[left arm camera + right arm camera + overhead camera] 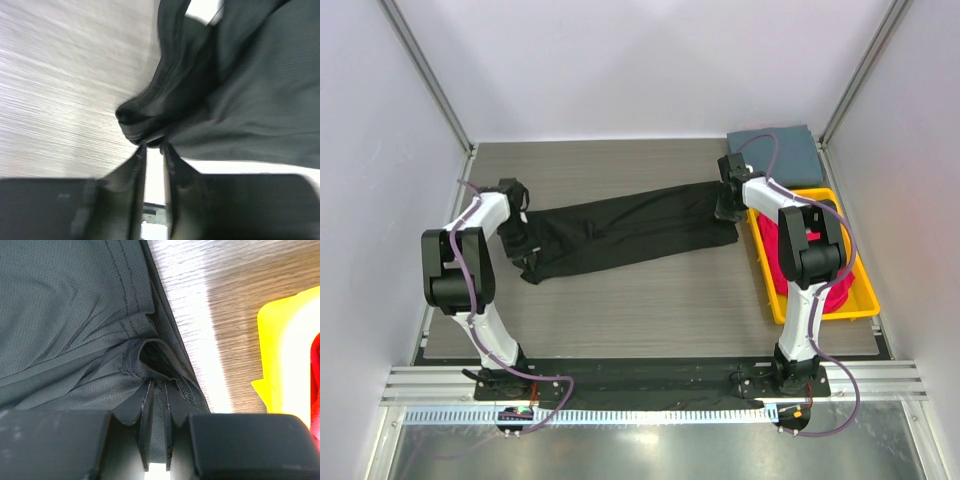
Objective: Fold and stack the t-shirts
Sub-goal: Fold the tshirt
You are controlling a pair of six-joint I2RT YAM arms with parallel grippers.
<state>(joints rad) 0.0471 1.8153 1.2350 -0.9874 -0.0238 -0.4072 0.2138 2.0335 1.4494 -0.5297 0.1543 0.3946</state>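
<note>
— Black t-shirt (620, 232), placed where?
— Stretched in a long band across the middle of the table (650, 300), left to right, with the right end a little farther back. Bunched and drooping at the left end.

— Held how?
— Right end not pinched by the right gripper (157, 382), fingers slightly parted and opening with hem cloth lying beneath them. At the left end, the left gripper (152, 146) had its fingers close but parted by a bright slit, a dark fold gathered right at the tips. Could not tell whether clamped there or only touched.

— Other shirts?
— Slate grey-blue t-shirt (778, 153) folded flat in the far right corner. Magenta-red t-shirts (835, 292) heaped in the yellow tray (865, 300) along the right edge, just beside the black one's right end and partly hidden behind the right arm.

— And the surface?
— Matte grey-brown wood grain, streaked lengthwise, with a patch of glare beside the tray in the right wrist view. Bordered on the near side by an aluminium rail (650, 385) carrying both arm bases.

— The room?
— Closed in by plain white walls (640, 60) at the far side, left and right. Slanted metal frame posts (425, 70) at the far corners.
</note>
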